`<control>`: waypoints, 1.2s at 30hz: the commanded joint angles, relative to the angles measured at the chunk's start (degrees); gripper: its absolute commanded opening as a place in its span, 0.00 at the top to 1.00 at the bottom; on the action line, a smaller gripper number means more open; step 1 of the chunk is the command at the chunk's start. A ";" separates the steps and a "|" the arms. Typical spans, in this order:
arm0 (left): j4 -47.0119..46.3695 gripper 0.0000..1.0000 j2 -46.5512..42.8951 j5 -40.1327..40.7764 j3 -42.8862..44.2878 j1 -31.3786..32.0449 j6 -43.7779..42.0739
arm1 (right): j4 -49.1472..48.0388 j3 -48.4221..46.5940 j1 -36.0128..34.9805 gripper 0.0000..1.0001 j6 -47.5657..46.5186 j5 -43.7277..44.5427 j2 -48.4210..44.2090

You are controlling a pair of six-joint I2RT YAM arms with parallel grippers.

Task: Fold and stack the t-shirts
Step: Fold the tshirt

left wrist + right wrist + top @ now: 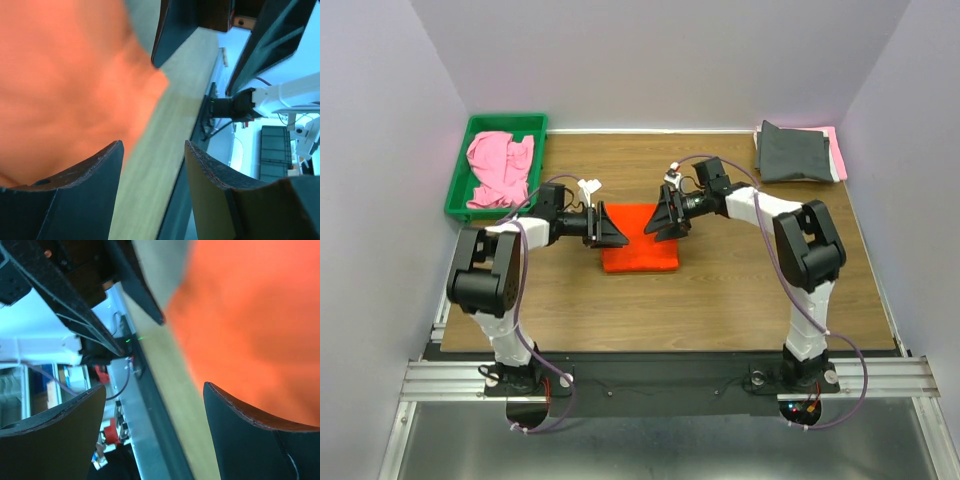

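Orange shirt (640, 240): folded to a flat rectangle, lying at the centre of the bench (740, 290), midway between the left and right edges.
Left gripper (604, 226): at the orange shirt's left edge, pointing toward the right edge of the bench. In its wrist view the fingers (100, 170) stand apart with nothing between them, only orange cloth (70, 75) and bare wood below.
Right gripper (666, 216): at the orange shirt's far right part, facing the left gripper. Its fingers (250, 430) are spread wide and empty, with orange cloth (250, 315) and wood beneath.
Contact: neither gripper touches the cloth.
Pink shirt (500, 168): crumpled and unfolded, inside the green tray (507, 119) at the far left corner.
Grey shirt (795, 152): folded, at the far right corner.
Second pink shirt (837, 152): under the grey shirt, with only a strip showing on the side toward the right edge.
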State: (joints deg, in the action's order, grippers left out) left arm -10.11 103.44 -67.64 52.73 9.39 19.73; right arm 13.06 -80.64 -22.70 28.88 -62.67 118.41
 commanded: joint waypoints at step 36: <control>25.67 0.50 -12.55 14.76 8.95 3.59 -37.47 | 0.12 6.37 1.69 0.36 -5.33 2.37 -10.82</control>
State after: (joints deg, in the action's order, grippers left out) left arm 12.05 97.17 -62.22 56.29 7.38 -7.31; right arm 11.64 -71.88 -22.02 27.97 -61.01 114.02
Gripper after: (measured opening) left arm 0.523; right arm 0.636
